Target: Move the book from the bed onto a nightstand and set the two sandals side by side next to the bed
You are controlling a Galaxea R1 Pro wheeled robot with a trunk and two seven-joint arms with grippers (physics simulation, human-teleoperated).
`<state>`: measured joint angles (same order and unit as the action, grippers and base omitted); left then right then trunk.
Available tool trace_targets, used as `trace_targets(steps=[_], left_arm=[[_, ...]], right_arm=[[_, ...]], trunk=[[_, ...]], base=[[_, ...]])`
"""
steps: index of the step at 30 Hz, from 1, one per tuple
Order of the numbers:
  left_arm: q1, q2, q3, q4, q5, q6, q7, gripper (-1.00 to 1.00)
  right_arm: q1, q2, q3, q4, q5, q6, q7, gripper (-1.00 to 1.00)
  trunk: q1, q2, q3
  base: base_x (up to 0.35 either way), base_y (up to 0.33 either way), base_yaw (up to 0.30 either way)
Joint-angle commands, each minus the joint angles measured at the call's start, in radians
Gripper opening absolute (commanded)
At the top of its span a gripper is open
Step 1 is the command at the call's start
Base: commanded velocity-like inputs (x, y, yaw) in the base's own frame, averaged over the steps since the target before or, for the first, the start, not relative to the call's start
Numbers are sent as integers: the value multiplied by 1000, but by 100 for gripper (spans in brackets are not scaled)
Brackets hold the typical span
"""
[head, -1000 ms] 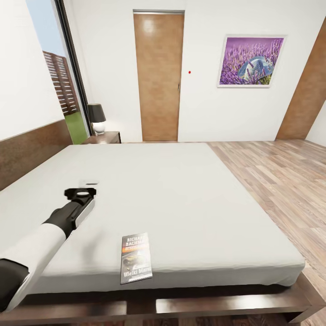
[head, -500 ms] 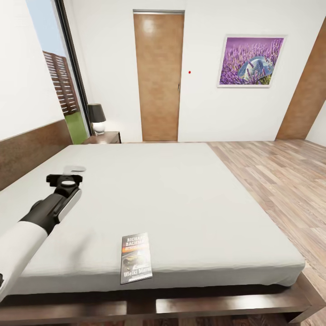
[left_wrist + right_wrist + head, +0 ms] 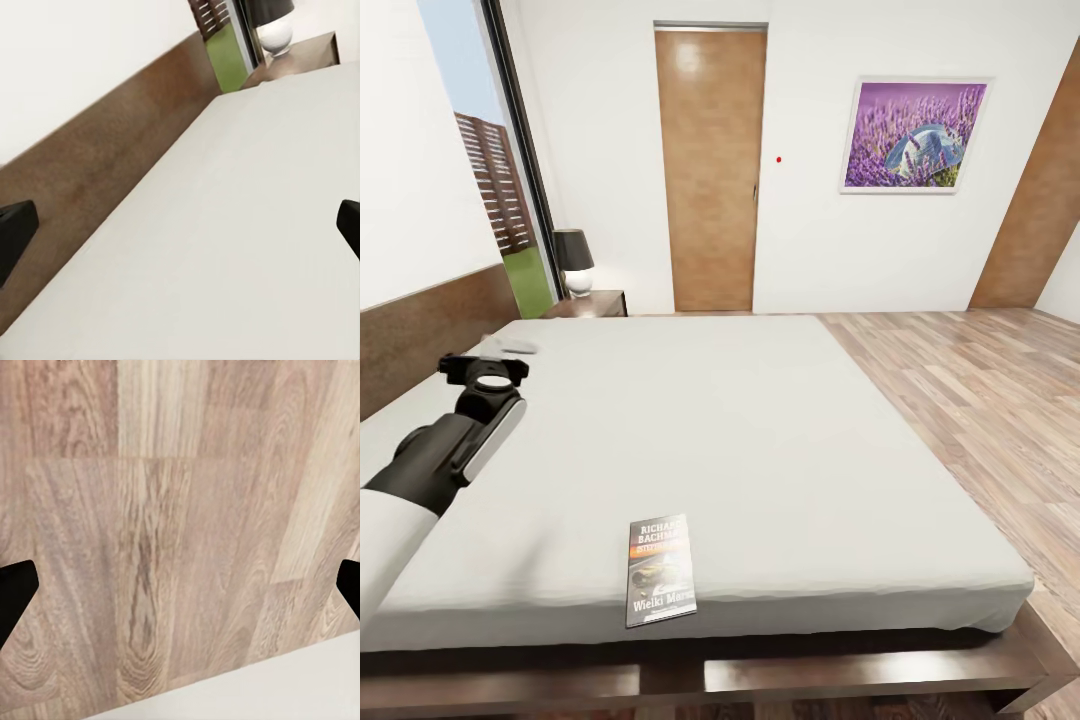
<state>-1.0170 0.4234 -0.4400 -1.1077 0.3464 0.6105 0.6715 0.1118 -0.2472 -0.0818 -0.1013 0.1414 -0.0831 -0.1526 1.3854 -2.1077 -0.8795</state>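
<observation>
Left gripper [image 3: 500, 348] swung toward headboard [image 3: 430, 335], jaws apart, above bed [image 3: 760, 450].

One book [image 3: 660, 570], one bed [image 3: 780, 440], one nightstand [image 3: 592, 303], one lamp [image 3: 574, 260], two brown doors [image 3: 710, 170], one lavender picture [image 3: 915, 135], one window [image 3: 485, 170], one arm with one claw [image 3: 495, 352].

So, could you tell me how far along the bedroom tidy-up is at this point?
Nothing looks done yet. The book lies flat on the bed near its foot edge, not on the nightstand by the lamp. The left gripper hangs open and empty above the mattress, off to the book's side. Moving the book and placing both sandals remain.
</observation>
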Motion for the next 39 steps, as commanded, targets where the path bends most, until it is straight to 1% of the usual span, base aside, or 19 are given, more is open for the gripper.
trace_targets(steps=[1, 5, 10, 12, 19, 25, 39], left_arm=[[-1, 6, -4, -13, 10, 14, 13, 100], [1, 16, -4, -46, 9, 41, 23, 100], [14, 28, -3, -103, 7, 78, 51, 100], [18, 31, -2, -113, 7, 83, 55, 100], [34, 60, 1, -149, 8, 96, 70, 100], [39, 67, 3, -156, 8, 99, 73, 100], [44, 70, 4, -160, 8, 98, 74, 100]], right_arm=[[0, 0, -9, -1, 10, -1, -1, 100], [0, 0, -11, -1, 9, -1, -2, 100], [0, 0, -13, -1, 9, -1, -2, 100], [0, 0, -13, -1, 9, -1, -2, 100], [0, -1, -14, -1, 9, -1, -2, 100], [0, 0, -14, -2, 9, -1, -2, 100], [-1, 0, -15, -3, 9, -1, -2, 100]], trunk=[[0, 0, -1], [0, 0, -1], [0, 0, -1], [0, 0, -1], [0, 0, -1], [0, 0, -1], [-54, 98, 43]], base=[[0, 0, 0], [0, 0, 0], [0, 0, 0], [0, 0, 0], [0, 0, 0], [0, 0, 0], [0, 0, 0]])
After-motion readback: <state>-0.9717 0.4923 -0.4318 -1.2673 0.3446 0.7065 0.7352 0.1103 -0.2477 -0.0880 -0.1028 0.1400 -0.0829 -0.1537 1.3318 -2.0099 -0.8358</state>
